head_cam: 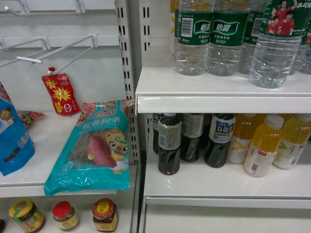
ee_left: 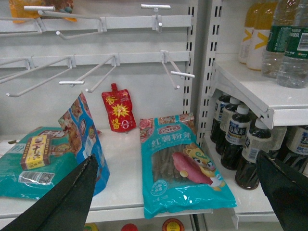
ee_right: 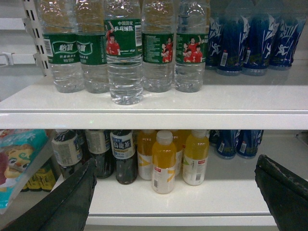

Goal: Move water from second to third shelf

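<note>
Right gripper (ee_right: 175,192) level, facing water (ee_right: 125,57)

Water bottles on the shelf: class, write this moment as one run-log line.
phase: approach | target: water bottle at front of upper shelf | left gripper: open, empty | right gripper: open, empty | contact: none

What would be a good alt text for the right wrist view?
Green-labelled water bottles stand in a row on a white shelf, one nearest the edge. Below stand dark tea bottles and yellow juice bottles. The open right gripper frames the bottom corners.
</note>
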Tool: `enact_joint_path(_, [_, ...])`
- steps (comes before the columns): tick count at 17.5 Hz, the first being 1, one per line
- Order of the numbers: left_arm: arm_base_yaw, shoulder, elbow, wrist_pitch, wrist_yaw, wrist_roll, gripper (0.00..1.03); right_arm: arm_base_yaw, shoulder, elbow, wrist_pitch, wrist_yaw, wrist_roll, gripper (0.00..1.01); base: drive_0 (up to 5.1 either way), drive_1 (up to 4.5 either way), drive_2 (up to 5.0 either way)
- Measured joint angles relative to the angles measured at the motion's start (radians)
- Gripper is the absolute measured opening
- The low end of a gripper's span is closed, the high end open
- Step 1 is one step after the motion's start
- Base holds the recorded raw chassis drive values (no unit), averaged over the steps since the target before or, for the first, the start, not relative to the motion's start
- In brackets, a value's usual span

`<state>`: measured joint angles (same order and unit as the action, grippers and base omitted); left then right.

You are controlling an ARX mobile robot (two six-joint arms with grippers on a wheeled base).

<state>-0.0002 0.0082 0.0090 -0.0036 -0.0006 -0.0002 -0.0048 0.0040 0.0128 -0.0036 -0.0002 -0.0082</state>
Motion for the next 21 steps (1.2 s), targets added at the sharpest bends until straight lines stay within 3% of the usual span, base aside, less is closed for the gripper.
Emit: enact_joint_path(21, [0.0, 0.0, 0.0, -0.004, 0.001, 0.0, 0.98, 0.0, 0.0, 0.0, -0.003, 0.0, 0.002, 0.98, 0.0, 0.0, 0.0])
